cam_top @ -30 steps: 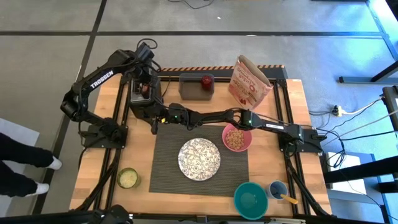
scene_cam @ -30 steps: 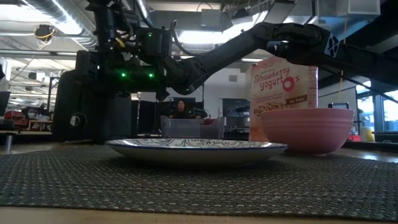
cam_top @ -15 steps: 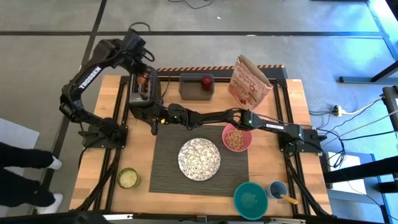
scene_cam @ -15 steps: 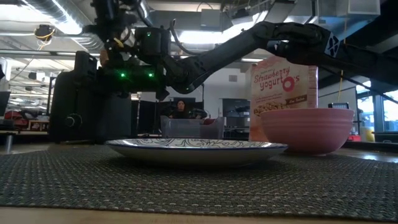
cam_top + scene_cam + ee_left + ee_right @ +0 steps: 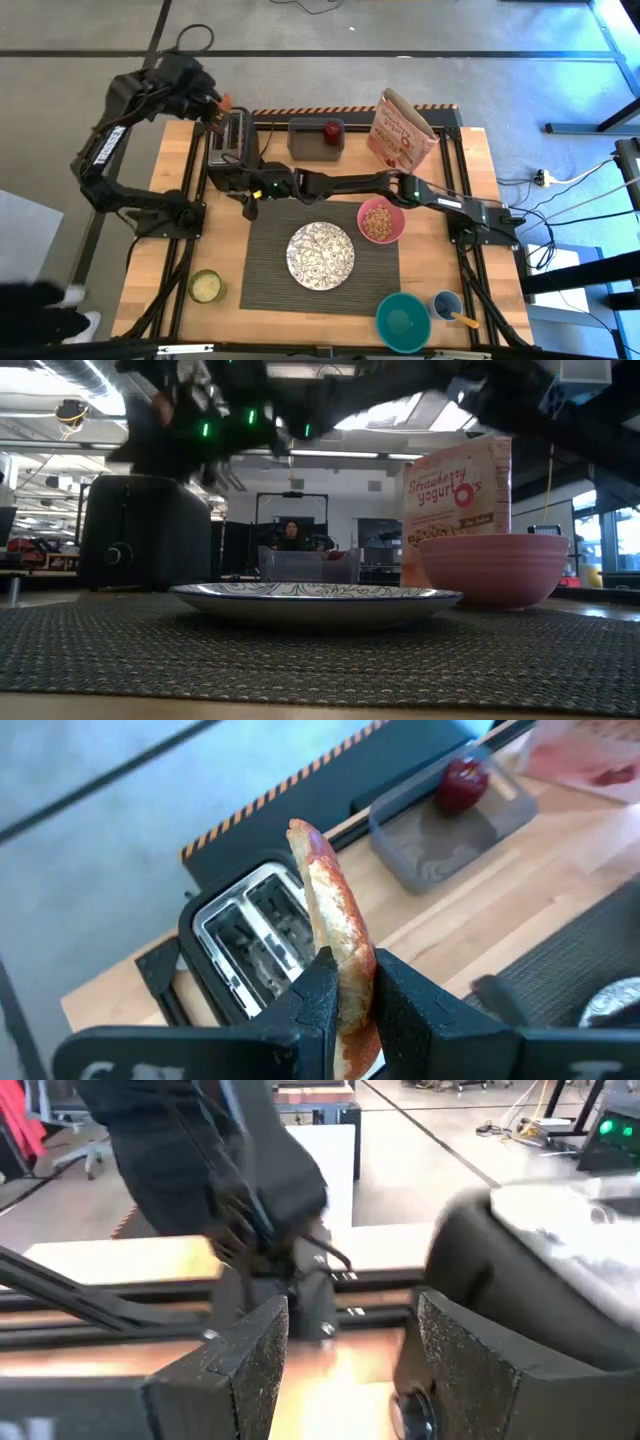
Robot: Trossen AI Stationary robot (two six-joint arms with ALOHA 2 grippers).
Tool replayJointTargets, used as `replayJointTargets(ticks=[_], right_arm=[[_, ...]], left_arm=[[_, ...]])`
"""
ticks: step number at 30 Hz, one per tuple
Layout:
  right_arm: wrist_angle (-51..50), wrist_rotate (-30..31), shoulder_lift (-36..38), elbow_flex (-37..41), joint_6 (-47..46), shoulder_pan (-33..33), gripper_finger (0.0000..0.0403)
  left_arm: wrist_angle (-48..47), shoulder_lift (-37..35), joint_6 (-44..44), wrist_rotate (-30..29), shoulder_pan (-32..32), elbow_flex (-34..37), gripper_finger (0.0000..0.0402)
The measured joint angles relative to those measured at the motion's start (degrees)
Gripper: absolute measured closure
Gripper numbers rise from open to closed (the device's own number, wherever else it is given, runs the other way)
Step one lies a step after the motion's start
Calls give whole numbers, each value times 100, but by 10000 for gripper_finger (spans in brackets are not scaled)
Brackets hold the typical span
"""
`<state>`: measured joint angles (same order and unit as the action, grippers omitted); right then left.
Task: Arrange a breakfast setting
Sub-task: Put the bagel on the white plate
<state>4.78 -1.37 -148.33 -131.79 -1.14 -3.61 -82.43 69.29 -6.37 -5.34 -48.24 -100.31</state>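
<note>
My left gripper is shut on a toasted bagel slice, high above the black toaster at the table's far left. In the high view the slice shows just beyond the toaster's far end. My right gripper hangs open by the toaster's near side, with nothing between its fingers. The dark ribbed mat carries the patterned white plate and the pink bowl, which holds cereal. The red apple lies in a grey tray. My left gripper pinches the bagel slice between its two fingers, one on each flat face, near one end of its rim. The fingers slant down from above. The slice stands on edge, sticks out past the fingertips and hangs clear of the toaster's slots.
A cereal box stands at the far right. A teal bowl and a small blue cup with a yellow-handled utensil sit near the front right. A green-lidded jar stands left of the mat.
My left gripper has risen from the toaster's top and drawn back toward the table's far left corner, tipping as it went. The bagel slice has come up with it, clear of the toaster. My right gripper has lifted a little beside the toaster and tipped closer to level.
</note>
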Motion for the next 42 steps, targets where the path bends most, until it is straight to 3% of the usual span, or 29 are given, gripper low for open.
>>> replayJointTargets(ticks=[17,23,27,33,37,42], right_arm=[[-4576,1362,2368,3,685,1386,185],[-5432,1114,2930,9,456,2188,185],[-5603,1167,3055,278,343,2788,185],[-5498,1785,3378,929,-57,3433,185],[-5289,2191,3598,1777,-452,3719,185],[-4268,2852,4269,3199,-778,4075,185]], left_arm=[[73,-1022,54,58,968,2,353],[228,-1059,-76,63,1654,136,353],[458,-1059,-106,60,2130,487,353],[1018,-1075,-310,30,2895,1166,353],[1531,-1085,-459,1,3387,1566,353],[2294,-917,-552,3,4097,1994,353]])
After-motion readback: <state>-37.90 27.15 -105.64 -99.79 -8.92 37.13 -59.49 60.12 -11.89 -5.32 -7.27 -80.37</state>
